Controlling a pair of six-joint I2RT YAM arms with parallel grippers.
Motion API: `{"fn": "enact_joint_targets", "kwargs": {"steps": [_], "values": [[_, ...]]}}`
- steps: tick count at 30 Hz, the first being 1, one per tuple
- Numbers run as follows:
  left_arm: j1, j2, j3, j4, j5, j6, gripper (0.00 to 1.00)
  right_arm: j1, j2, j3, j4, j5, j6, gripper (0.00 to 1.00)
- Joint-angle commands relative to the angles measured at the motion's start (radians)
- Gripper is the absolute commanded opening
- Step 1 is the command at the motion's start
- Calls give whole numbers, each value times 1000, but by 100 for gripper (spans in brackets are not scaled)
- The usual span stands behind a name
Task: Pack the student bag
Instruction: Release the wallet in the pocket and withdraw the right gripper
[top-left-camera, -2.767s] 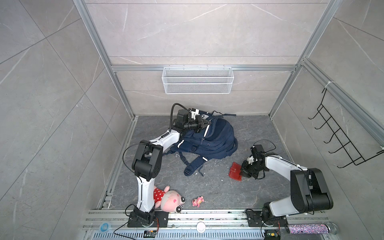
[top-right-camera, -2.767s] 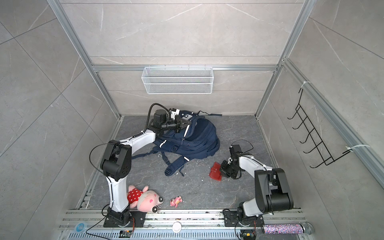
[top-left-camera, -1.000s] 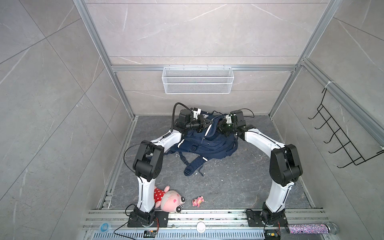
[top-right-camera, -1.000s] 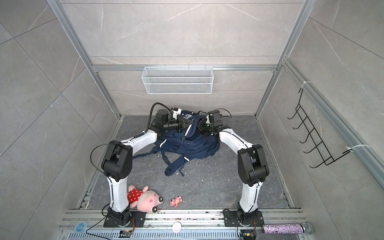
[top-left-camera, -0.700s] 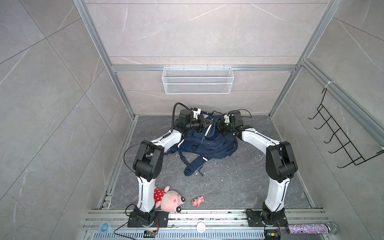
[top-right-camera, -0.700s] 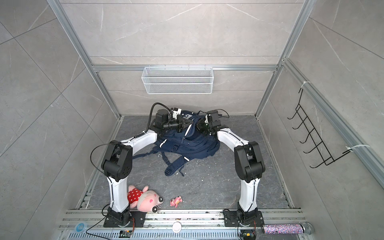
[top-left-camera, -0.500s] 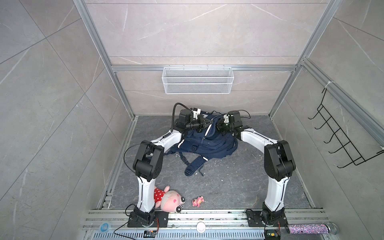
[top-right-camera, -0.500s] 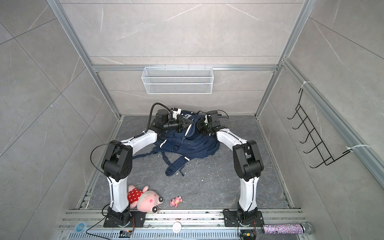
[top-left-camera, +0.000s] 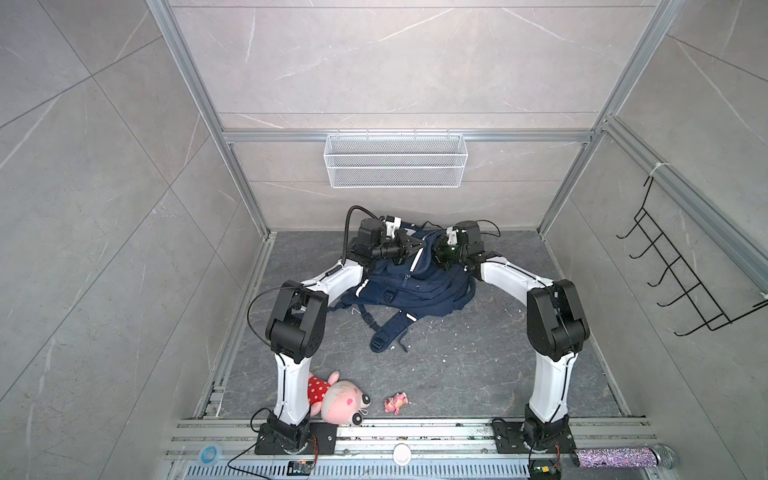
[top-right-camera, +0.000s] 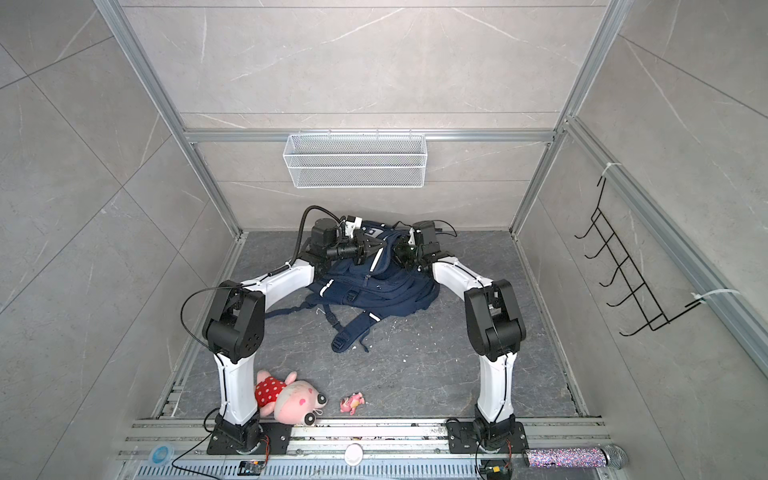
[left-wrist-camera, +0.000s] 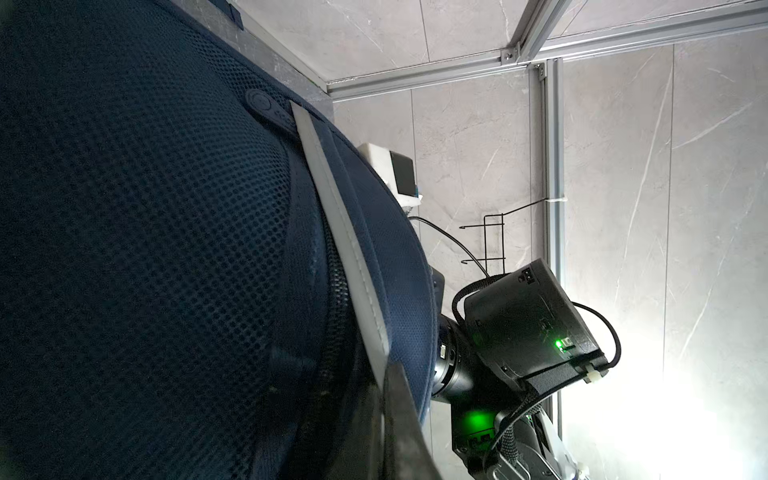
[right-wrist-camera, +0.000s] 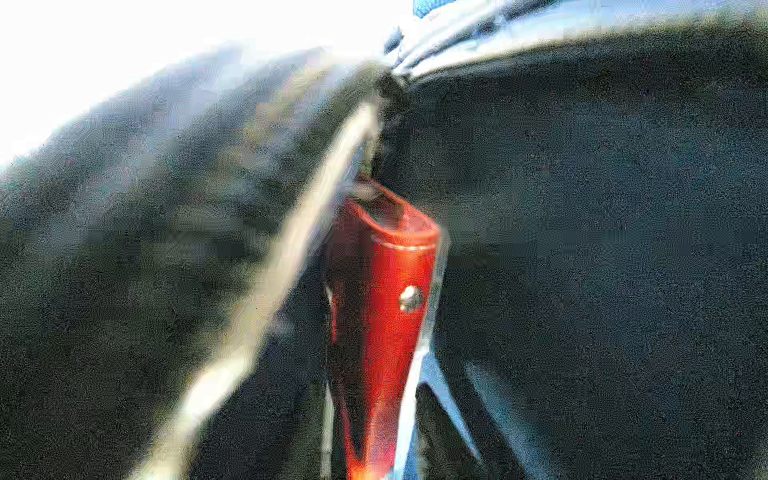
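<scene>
Left gripper (top-left-camera: 419, 245): pressed together and pinching the upper rim of the student bag (top-left-camera: 415, 286), lifting the fabric, apparently so that the mouth is staying open for loading.
Right gripper (top-left-camera: 441, 254): reaching into that raised opening from the 3 o'clock side, facing its partner. Whether its jaws are spread or clamped cannot be told from the blurred wrist view.
Sparkly microphone (top-left-camera: 615, 457): lying on the front rail at 5 o'clock, off the working floor.
Plush pig (top-left-camera: 336, 399): lying at 7 o'clock against the foot of the left arm, probably waiting its turn to be packed.
Small pink toy (top-left-camera: 395, 403): sitting just beside the pig at 6 o'clock, well apart from the bag.
Shoulder strap (top-left-camera: 390, 332): trailing from the bag toward 6 o'clock across the middle of the floor, clear of both arms.
Student bag: slumping at 12 o'clock near the back wall, between the two wrists, its top edge being held up.
Red case (right-wrist-camera: 382, 291): standing on end between dark fabric walls in the right wrist view, seemingly going into the bag.
Wire basket (top-left-camera: 395, 162): hanging on the back wall above the bag.
</scene>
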Motion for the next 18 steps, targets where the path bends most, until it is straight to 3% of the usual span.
{"fn": "enact_joint_targets", "kwargs": {"steps": [1,6,8,18], "values": [[-2,-45,45,118,34,-17,0,10,-68,28,-72,-5,-121,51],[9,-54,23,121,21,-15,0,6,-138,-6,-129,18,-185,80],[14,-58,14,120,18,-14,0,6,-167,-20,-152,25,-204,86],[38,-75,-6,46,-5,44,0,4,-379,-121,-324,77,-325,94]]}}
